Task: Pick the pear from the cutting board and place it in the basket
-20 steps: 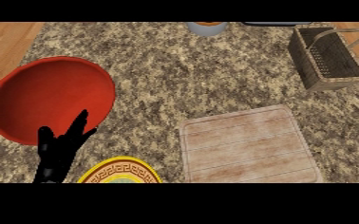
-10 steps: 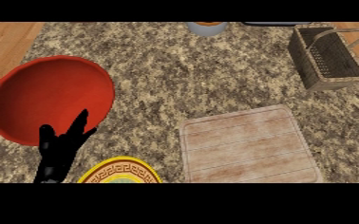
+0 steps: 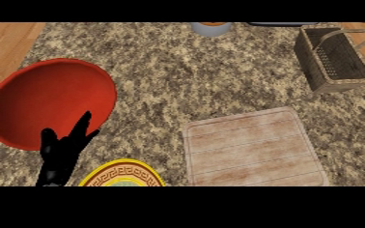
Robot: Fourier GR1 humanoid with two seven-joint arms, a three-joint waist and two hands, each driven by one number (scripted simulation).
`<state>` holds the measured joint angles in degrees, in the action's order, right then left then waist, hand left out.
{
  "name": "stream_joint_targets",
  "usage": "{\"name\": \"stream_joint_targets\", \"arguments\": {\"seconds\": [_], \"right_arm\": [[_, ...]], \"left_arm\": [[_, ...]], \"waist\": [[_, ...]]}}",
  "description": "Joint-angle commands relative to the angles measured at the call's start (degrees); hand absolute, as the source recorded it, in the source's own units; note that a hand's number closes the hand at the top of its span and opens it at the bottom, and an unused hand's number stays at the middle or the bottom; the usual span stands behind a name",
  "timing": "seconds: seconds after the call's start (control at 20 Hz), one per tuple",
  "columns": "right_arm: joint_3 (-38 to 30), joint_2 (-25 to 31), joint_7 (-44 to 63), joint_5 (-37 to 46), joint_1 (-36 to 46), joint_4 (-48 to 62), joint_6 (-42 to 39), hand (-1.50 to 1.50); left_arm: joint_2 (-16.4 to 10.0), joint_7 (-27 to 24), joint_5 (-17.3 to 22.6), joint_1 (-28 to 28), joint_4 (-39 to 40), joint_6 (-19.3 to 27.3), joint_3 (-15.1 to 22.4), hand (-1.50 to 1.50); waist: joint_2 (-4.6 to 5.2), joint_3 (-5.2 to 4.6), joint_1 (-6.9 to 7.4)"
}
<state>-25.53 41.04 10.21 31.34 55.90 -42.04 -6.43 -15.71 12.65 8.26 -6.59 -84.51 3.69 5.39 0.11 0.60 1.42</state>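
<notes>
left hand (image 3: 61,154): lower left, resting, fingers straight and apart, holding nothing | red plate (image 3: 50,101): beside fingertips | cutting board (image 3: 249,147): centre-right | basket (image 3: 335,63): upper right

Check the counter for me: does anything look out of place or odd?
Yes: no pear shows on the cutting board, nor elsewhere on the counter or in the visible part of the basket. Nothing looks tipped or spilled. The left robot hand rests open at the lower left.
</notes>
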Motion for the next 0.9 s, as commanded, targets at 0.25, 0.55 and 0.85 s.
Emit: {"name": "stream_joint_targets", "arguments": {"seconds": [0.25, 0.55, 0.85], "right_arm": [[-0.78, 6.32, -12.9, 1.03, 1.59, 11.55, 1.72, -1.5], [-5.94, 7.67, -9.91, -3.41, 3.98, 12.98, 4.25, -1.5], [-9.31, 15.43, -7.11, -5.63, 4.98, 16.41, 2.11, -1.5]], "left_arm": [[-0.11, 5.9, 0.26, 3.58, 3.69, -0.21, -1.44, 0.0], [-0.7, 4.01, 0.66, 1.84, 4.61, -2.26, -2.27, 0.0], [1.11, 6.23, -0.54, -0.35, 0.4, 0.58, -1.38, 0.0]], "waist": [[0.6, -0.52, 0.05], [0.39, -0.56, -0.44], [0.29, -0.52, -0.24]]}}
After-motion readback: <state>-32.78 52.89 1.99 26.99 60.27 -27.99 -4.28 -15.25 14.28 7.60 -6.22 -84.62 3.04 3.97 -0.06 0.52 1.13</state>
